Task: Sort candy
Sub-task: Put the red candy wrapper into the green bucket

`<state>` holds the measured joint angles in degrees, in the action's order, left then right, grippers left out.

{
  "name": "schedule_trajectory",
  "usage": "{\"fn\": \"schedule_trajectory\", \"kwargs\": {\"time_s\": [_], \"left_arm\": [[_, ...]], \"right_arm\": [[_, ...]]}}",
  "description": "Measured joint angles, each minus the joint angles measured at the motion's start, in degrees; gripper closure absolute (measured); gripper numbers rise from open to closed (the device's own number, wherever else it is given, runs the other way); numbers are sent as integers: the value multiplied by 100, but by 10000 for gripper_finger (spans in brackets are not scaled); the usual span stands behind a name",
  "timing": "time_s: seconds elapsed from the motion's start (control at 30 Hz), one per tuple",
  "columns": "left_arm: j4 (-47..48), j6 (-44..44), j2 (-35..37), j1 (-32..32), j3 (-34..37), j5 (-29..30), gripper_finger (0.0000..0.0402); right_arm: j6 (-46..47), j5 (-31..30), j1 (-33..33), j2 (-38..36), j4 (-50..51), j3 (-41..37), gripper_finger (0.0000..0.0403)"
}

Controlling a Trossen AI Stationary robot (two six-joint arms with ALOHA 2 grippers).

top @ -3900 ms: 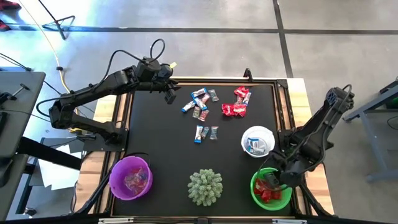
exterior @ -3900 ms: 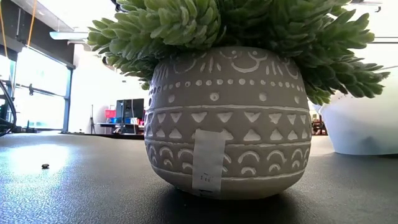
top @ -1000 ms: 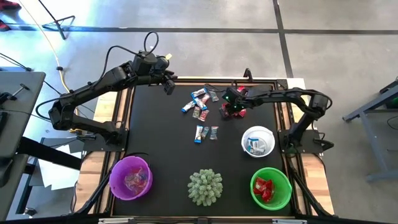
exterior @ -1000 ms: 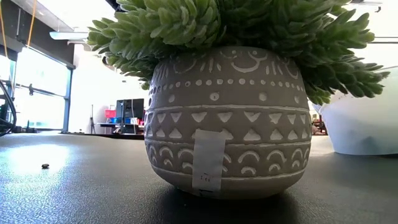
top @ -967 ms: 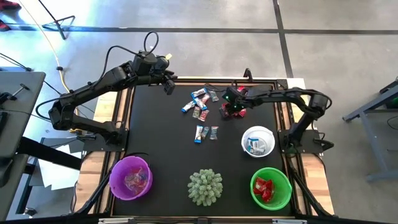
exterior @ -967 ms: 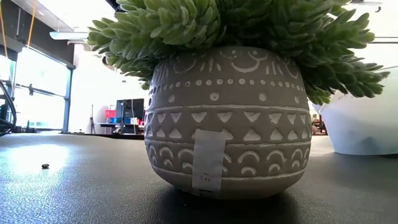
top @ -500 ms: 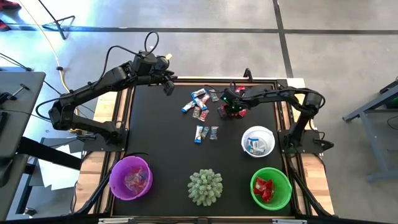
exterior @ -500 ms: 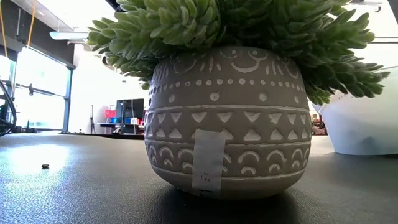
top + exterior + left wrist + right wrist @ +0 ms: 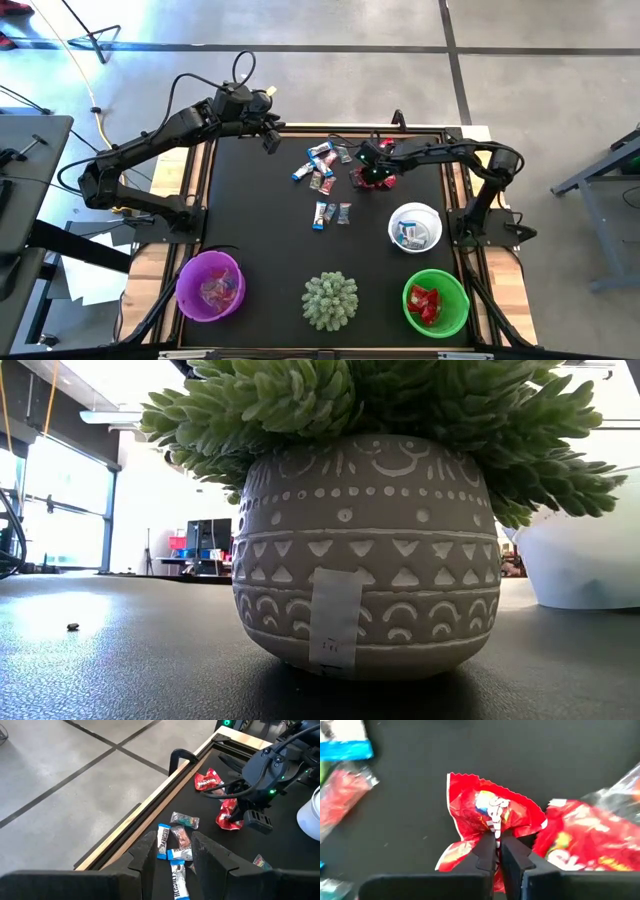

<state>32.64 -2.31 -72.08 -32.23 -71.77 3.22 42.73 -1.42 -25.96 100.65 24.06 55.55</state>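
Black tabletop [image 9: 250, 220] over grey concrete floor [image 9: 330, 20]; right jaws pinch red candy [image 9: 492, 817], left open.

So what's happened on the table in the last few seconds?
The right gripper swung from over the green bowl across to the red candy at the table's far side and has just pinched shut on one wrapper. The left gripper stayed open, hovering high to the left of the blue-and-white candy. The bowls, the plant and the other sweets haven't moved.
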Motion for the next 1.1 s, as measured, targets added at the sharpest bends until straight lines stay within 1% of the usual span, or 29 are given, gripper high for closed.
{"fn": "schedule_trajectory", "kwargs": {"time_s": [0.13, 0.3, 0.4, 0.6, 0.73, 0.87, 1.0, 1.1], "left_arm": [[0, 13, -1, 0, 0, 0, 296], [2, 107, 1, 0, 0, 0, 296], [4, 108, 0, 0, 0, 1, 296], [7, 107, 1, -4, 0, 2, 296], [2, 107, -1, -4, 0, 2, 296], [-33, 104, 0, -4, 0, 2, 296], [-37, 103, 1, -4, 0, 2, 296], [-37, 103, 0, -4, 0, 0, 296]], "right_arm": [[99, 261, 13, -166, 38, -17, 399], [288, 381, 8, -527, 17, -17, 400], [380, 452, 28, -875, 9, -17, 402], [545, 979, 219, -1756, 2, -17, 402], [601, 1702, 580, -2387, -50, -17, 402], [1195, 2193, 1093, -2981, -121, -17, 403], [2000, 2227, 1738, -3531, -126, -15, 403], [2597, 2079, 2361, -3836, -142, -11, 403]]}}
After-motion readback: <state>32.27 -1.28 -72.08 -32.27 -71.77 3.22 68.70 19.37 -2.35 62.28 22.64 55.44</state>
